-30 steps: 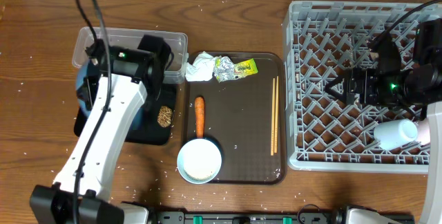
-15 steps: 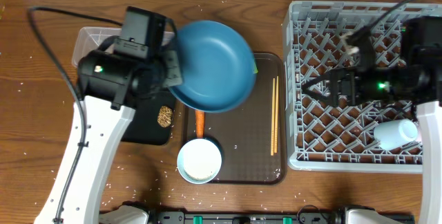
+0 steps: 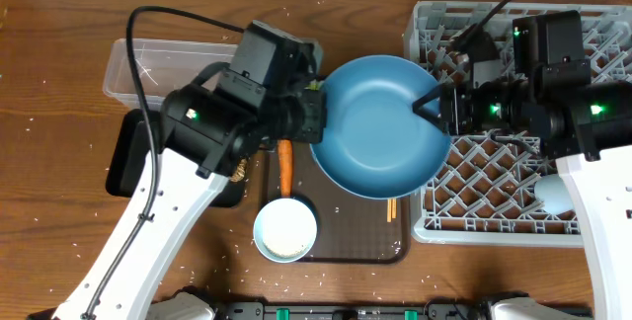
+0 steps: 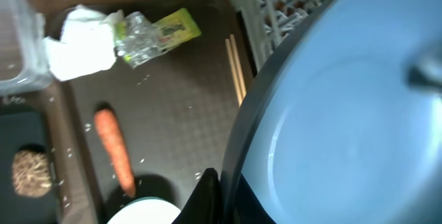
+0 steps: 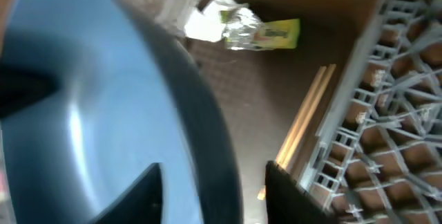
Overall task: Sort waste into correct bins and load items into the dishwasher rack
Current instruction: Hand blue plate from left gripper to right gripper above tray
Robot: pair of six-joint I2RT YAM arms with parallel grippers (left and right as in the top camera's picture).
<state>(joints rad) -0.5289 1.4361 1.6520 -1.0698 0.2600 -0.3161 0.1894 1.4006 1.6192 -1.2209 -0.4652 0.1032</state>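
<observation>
The large blue plate [image 3: 380, 127] hangs tilted in the air over the brown tray and the left edge of the grey dishwasher rack [image 3: 513, 34]. My left gripper [image 3: 316, 122] is shut on the plate's left rim [image 4: 224, 182]. My right gripper [image 3: 434, 108] straddles the right rim [image 5: 213, 171], one finger inside the plate and the other a little off the rim's back. On the tray lie the tissue [image 4: 79, 41], the wrapper [image 4: 162, 30], the carrot [image 3: 285, 165], the chopsticks [image 4: 236, 72] and the white bowl [image 3: 285, 229].
The clear tub [image 3: 168, 63] stands at the back left, with the black tray [image 3: 133, 157] in front of it holding a brown lump [image 3: 237, 170]. A pale cup [image 3: 553, 194] lies in the rack's front right. Rice grains dot the table.
My left arm has carried the plate to the right, up to the rack's edge. My right gripper has come left to the plate's right rim and its jaws have narrowed around it.
</observation>
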